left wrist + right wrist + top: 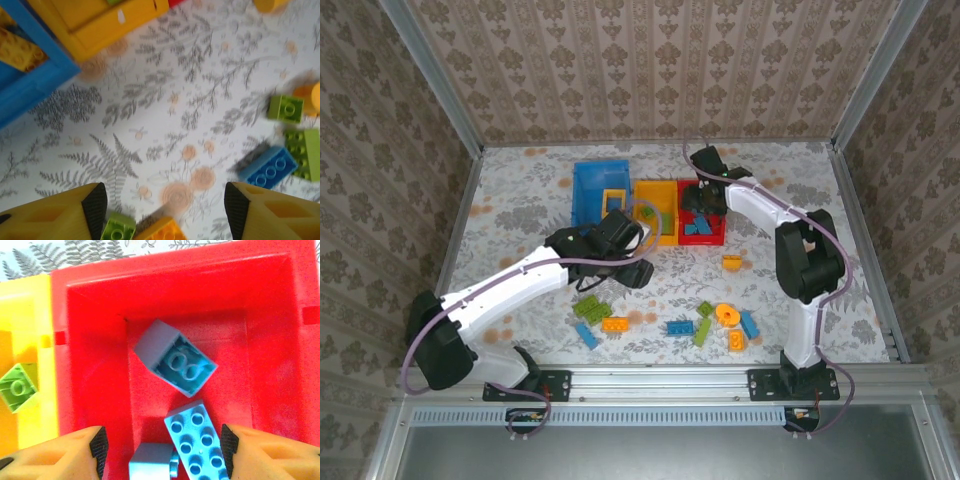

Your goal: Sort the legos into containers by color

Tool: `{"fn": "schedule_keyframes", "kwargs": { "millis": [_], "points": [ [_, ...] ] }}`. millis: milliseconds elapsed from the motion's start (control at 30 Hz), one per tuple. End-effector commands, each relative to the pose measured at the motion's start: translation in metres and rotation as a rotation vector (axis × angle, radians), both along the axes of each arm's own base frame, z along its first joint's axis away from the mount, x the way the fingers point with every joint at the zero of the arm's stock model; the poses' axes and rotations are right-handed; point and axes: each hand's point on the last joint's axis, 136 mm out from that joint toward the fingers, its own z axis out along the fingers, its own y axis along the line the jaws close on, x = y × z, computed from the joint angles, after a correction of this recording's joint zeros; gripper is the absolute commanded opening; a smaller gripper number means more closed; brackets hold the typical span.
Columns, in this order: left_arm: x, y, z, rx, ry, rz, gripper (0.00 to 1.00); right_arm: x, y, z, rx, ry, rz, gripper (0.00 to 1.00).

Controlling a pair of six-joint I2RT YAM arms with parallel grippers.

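Note:
My left gripper (165, 205) hangs open above bare tablecloth, and it shows in the top view (620, 250) just in front of the bins. A lime green brick (118, 227) and an orange brick (160, 231) lie below its fingers, not touched. Further right lie a blue brick (267, 167) and two green bricks (286, 107). My right gripper (162, 442) is open and empty inside the red bin (90, 340), over three blue bricks (177, 362). In the orange-yellow bin (658, 210) a green brick (17, 387) rests. The blue bin (595, 195) holds an orange-yellow brick (17, 50).
Several loose bricks (680, 327) are scattered across the near middle of the table, among them an orange round one (727, 315) and an orange one alone (731, 262) in front of the red bin. Patterned walls enclose the table on three sides.

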Motion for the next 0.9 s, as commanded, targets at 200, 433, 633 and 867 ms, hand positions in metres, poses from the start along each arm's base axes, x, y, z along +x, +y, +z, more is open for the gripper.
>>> {"fn": "schedule_keyframes", "kwargs": {
  "millis": [200,433,633,867],
  "points": [
    [-0.072,0.046,-0.033,0.231,0.206,-0.207,0.71,-0.068,0.024,0.094,0.062,-0.230,0.206,0.68],
    [-0.092,0.032,-0.069,0.449,0.282,-0.386,0.77,-0.151,0.035,0.090,0.195,-0.187,0.289,0.75],
    [-0.092,0.041,-0.095,0.637,0.314,-0.445,0.78,-0.197,0.014,0.088,0.250,-0.151,0.248,0.79],
    [-0.088,0.045,-0.116,0.729,0.320,-0.448,0.89,-0.221,0.002,0.089,0.271,-0.149,0.238,0.80]
  ]
}}
